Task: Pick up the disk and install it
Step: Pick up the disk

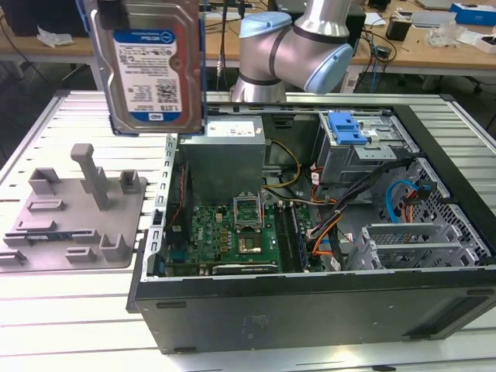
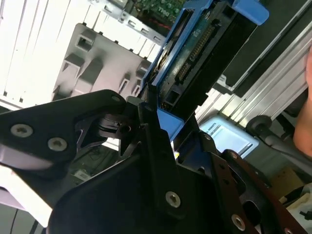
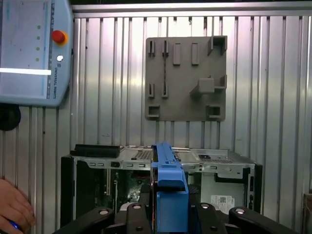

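The disk, a silver hard drive with a white-and-blue label in a blue plastic bracket, hangs upright high above the table at the exterior view's left, over the left wall of the open computer case. My gripper is shut on it, its black fingers clamping the bracket's sides. In the first wrist view the disk stands edge-on above the case. In the second wrist view the disk sticks out from the gripper with its connector edge showing.
A grey fixture plate with upright pegs lies beside the case on the slatted metal table. Inside the case are a grey metal box, a drive cage with a blue latch, a motherboard and cables. A teach pendant and a person's hand are nearby.
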`<state>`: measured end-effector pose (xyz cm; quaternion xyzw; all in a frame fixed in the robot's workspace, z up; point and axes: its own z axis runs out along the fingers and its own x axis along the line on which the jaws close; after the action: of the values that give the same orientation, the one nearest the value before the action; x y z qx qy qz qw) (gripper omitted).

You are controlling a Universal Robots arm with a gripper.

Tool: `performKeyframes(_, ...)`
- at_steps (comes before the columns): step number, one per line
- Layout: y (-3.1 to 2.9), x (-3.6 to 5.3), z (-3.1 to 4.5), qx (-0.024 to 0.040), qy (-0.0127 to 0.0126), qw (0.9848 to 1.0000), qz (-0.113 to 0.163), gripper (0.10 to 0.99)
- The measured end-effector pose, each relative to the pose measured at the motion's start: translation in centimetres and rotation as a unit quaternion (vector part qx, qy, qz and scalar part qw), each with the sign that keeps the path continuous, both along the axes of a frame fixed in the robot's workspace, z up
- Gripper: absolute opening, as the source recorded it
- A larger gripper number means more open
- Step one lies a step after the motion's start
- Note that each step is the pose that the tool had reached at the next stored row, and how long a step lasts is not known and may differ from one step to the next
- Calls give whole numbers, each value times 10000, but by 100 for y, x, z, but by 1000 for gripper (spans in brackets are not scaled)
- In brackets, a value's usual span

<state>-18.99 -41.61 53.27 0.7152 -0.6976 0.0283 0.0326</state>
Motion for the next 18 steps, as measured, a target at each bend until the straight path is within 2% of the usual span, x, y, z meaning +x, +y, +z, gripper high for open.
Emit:
performKeyframes(5, -94, 224, 0, 0, 0, 10000, -1, 369)
performKeyframes(13, -271, 678, 0, -1, 0, 10000, 0, 369)
performKeyframes(16, -379, 966, 0, 0, 0, 10000, 0, 369)
performKeyframes(18, -429, 1108, 0, 0, 0, 10000, 0, 369)
